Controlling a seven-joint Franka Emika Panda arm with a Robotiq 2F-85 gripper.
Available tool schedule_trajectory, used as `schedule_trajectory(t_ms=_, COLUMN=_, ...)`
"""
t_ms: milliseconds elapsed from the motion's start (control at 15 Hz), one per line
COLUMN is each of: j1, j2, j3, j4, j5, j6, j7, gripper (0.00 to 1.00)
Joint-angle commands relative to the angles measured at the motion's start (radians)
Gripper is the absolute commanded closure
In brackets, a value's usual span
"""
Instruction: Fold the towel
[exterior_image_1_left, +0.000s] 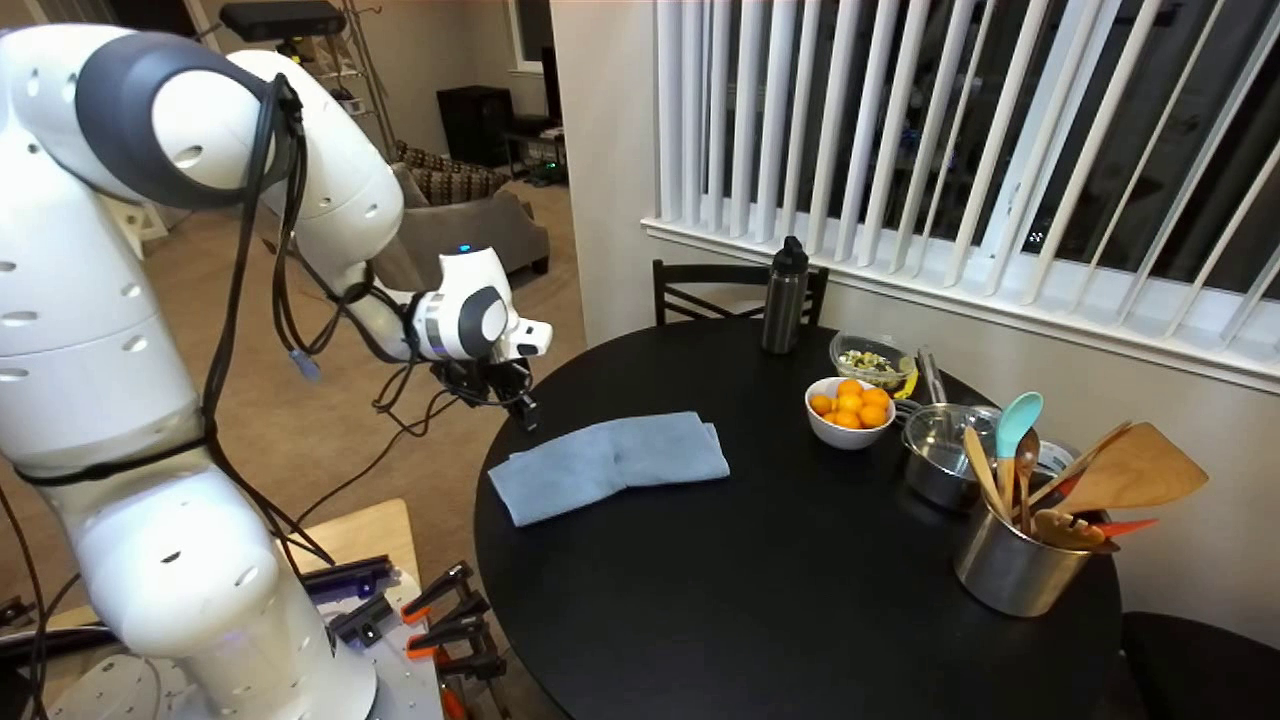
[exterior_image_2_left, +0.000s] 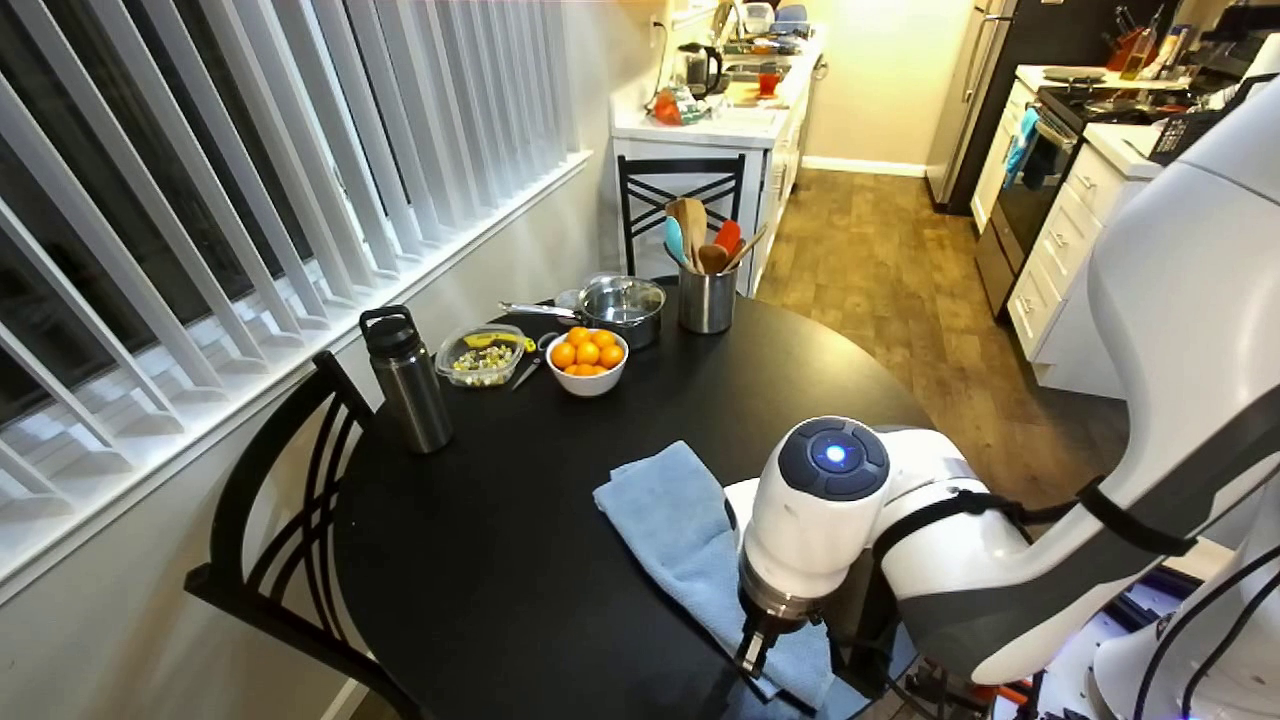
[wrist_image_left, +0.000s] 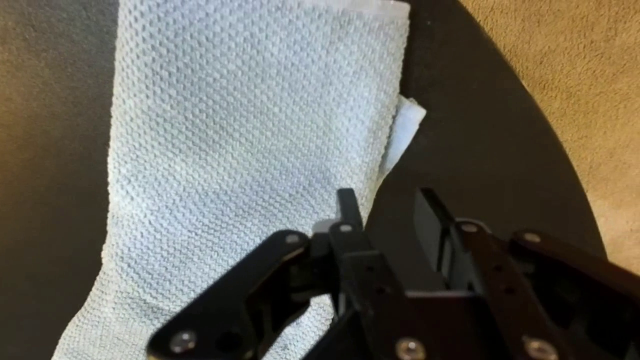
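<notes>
The grey-blue towel (exterior_image_1_left: 610, 460) lies on the black round table as a long folded strip, slightly bent near its middle. It also shows in an exterior view (exterior_image_2_left: 675, 525), where the arm covers part of it. In the wrist view the towel (wrist_image_left: 250, 125) fills the left and centre, and a small flap of a lower layer pokes out along its right edge. My gripper (wrist_image_left: 386, 200) is open, with nothing between its fingers. One finger overlaps the towel's edge in the picture and the other is over bare table. In both exterior views the gripper (exterior_image_1_left: 525, 412) (exterior_image_2_left: 753, 655) is at the towel's side, near the table edge.
The round table (exterior_image_1_left: 800, 600) carries a white bowl of oranges (exterior_image_1_left: 848, 430), a steel bottle (exterior_image_1_left: 786, 300), a clear food container (exterior_image_2_left: 483, 358), a pot (exterior_image_2_left: 625, 310) and a utensil holder (exterior_image_1_left: 1020, 570). Black chairs (exterior_image_2_left: 260, 560) stand around it. The table's edge curves close to the gripper.
</notes>
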Motion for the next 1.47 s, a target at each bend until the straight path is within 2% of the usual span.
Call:
schedule_trajectory(t_ms=0, j1=-0.01, j2=-0.04, j3=0.008, j4=-0.027, j5=0.056, j6=-0.008, j7=-0.061, gripper=0.34)
schedule_trajectory(t_ms=67, j1=-0.008, j2=-0.049, j3=-0.003, j4=-0.03, j5=0.036, j6=-0.006, j7=-0.035, gripper=0.27)
schedule_trajectory(t_ms=267, j1=-0.013, j2=-0.077, j3=-0.082, j4=-0.033, j5=-0.158, j6=0.044, j7=0.131, gripper=0.08)
schedule_trajectory(t_ms=400, j1=-0.032, j2=-0.08, j3=-0.141, j4=-0.014, j5=-0.291, j6=0.075, j7=0.244, gripper=0.0)
schedule_trajectory(t_ms=600, j1=-0.072, j2=-0.015, j3=-0.215, j4=0.033, j5=-0.368, j6=0.128, j7=0.3, gripper=0.0)
schedule_trajectory(t_ms=800, j1=-0.099, j2=0.062, j3=-0.27, j4=0.072, j5=-0.376, j6=0.186, j7=0.3, gripper=0.0)
schedule_trajectory(t_ms=1067, j1=-0.088, j2=0.095, j3=-0.318, j4=0.09, j5=-0.385, j6=0.243, j7=0.316, gripper=0.0)
schedule_trajectory(t_ms=1400, j1=-0.071, j2=0.129, j3=-0.358, j4=0.128, j5=-0.388, j6=0.244, j7=0.346, gripper=0.0)
